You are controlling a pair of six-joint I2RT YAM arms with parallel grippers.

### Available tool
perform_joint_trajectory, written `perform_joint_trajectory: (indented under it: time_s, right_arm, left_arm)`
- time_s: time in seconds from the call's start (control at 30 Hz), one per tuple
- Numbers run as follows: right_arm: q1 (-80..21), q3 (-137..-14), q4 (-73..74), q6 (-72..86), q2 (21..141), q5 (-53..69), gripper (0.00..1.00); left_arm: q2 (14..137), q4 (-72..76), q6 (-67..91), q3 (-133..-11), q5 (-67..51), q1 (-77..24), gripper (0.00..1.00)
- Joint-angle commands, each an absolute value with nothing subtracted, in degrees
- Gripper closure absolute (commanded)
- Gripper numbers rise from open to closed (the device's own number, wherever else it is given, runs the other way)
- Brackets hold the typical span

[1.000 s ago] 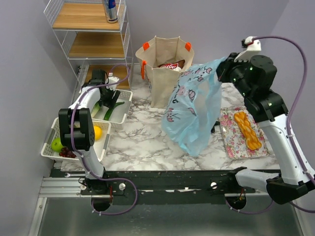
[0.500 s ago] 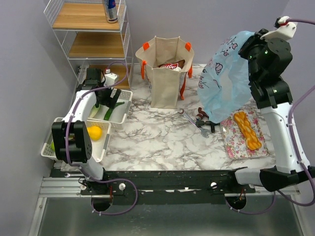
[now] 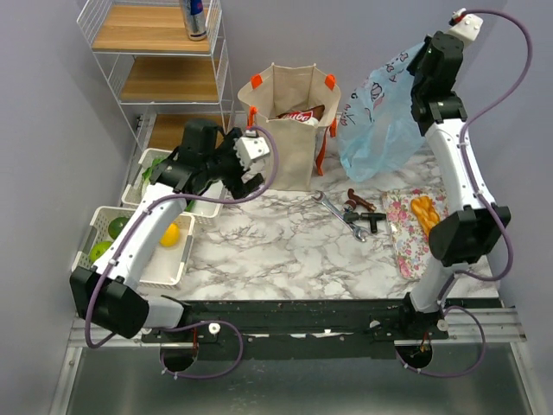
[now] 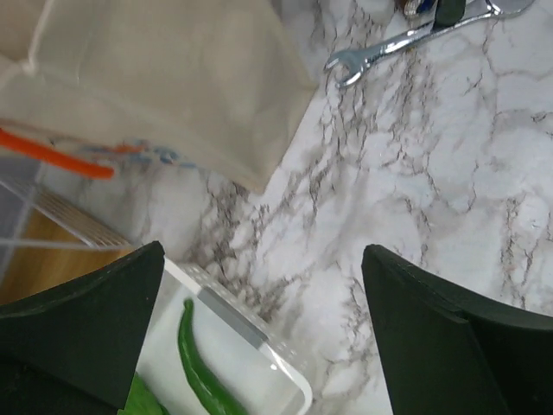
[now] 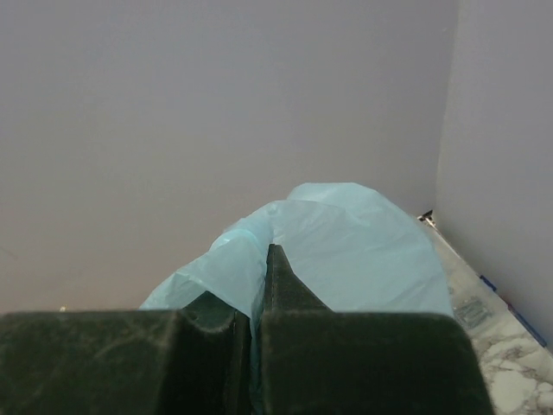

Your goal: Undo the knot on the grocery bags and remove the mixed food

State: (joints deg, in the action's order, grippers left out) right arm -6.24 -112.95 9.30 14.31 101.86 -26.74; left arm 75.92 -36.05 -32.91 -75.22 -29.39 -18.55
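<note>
The beige canvas tote (image 3: pixel 289 138) with orange handles stands at the back middle, a red snack packet (image 3: pixel 299 115) showing in its mouth. My right gripper (image 3: pixel 417 85) is shut on the light-blue plastic bag (image 3: pixel 380 125) and holds it high at the back right; the right wrist view shows its film (image 5: pixel 346 251) pinched between the closed jaws (image 5: pixel 257 294). My left gripper (image 3: pixel 251 164) is open and empty just left of the tote. In the left wrist view the gripper (image 4: pixel 259 337) hangs over the corner of a white basket (image 4: pixel 285 367) with a green cucumber (image 4: pixel 197 363); the tote (image 4: pixel 173 78) is above.
A wrench and other metal tools (image 3: pixel 350 212) lie right of centre. A patterned tray (image 3: pixel 399 246) with braided bread is at the right. White baskets (image 3: pixel 173 268) at the left hold a yellow fruit (image 3: pixel 170 235), green fruits (image 3: pixel 117 226) and lettuce (image 3: pixel 151 169). A drink can (image 3: pixel 194 17) stands on the wire shelf.
My right arm swung the blue bag away to the back right, uncovering the metal tools. My left gripper left the basket and moved right toward the tote.
</note>
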Motion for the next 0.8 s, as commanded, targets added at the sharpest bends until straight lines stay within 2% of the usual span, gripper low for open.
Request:
perform_joint_trajectory:
  time_s: [0.0, 0.1, 0.2, 0.27, 0.33, 0.4, 0.53, 0.6, 0.67, 0.77]
  right_arm:
    - [-5.85, -118.24, 1.91, 13.21, 108.62, -23.55, 0.99]
    - [-5.39, -122.73, 1.27, 12.59, 113.68, -24.47, 0.99]
    - [-5.19, -122.11, 0.61, 10.58, 115.74, -23.73, 0.98]
    - [-5.19, -119.24, 0.76, 8.87, 115.54, -21.14, 0.83]
    - [-5.12, -116.94, 3.79, 7.84, 115.05, -18.81, 0.61]
    - [-5.1, -116.0, 8.23, 5.93, 114.26, -14.91, 0.44]
    - [-5.1, -111.48, 13.97, 1.51, 109.82, -4.63, 0.24]
    - [-5.1, -108.88, 16.3, -1.93, 107.06, 1.16, 0.17]
    - [-5.1, -107.21, 18.89, -4.71, 104.77, 5.15, 0.11]
    - [-5.1, -105.44, 21.5, -6.44, 102.01, 6.64, 0.05]
  left_arm:
    - [81.24, -31.16, -42.38, -84.43, -22.46, -25.65, 0.02]
    - [89.28, -32.63, -43.62, -96.53, -19.64, -27.72, 0.01]
    - [98.16, -37.11, -44.63, -109.15, -19.15, -28.64, 0.02]
    - [104.14, -41.57, -47.56, -117.22, -18.95, -29.42, 0.02]
    - [109.27, -44.78, -51.16, -123.08, -16.26, -30.72, 0.02]
    - [113.04, -46.62, -55.59, -125.04, -12.11, -32.05, 0.01]
    - [116.05, -47.41, -60.71, -122.34, -7.0, -33.48, 0.04]
    - [116.05, -48.48, -60.42, -120.95, -6.75, -33.55, 0.06]
    - [115.44, -50.37, -59.43, -120.12, -7.43, -33.51, 0.12]
    - [113.69, -53.14, -57.3, -119.08, -9.33, -33.63, 0.26]
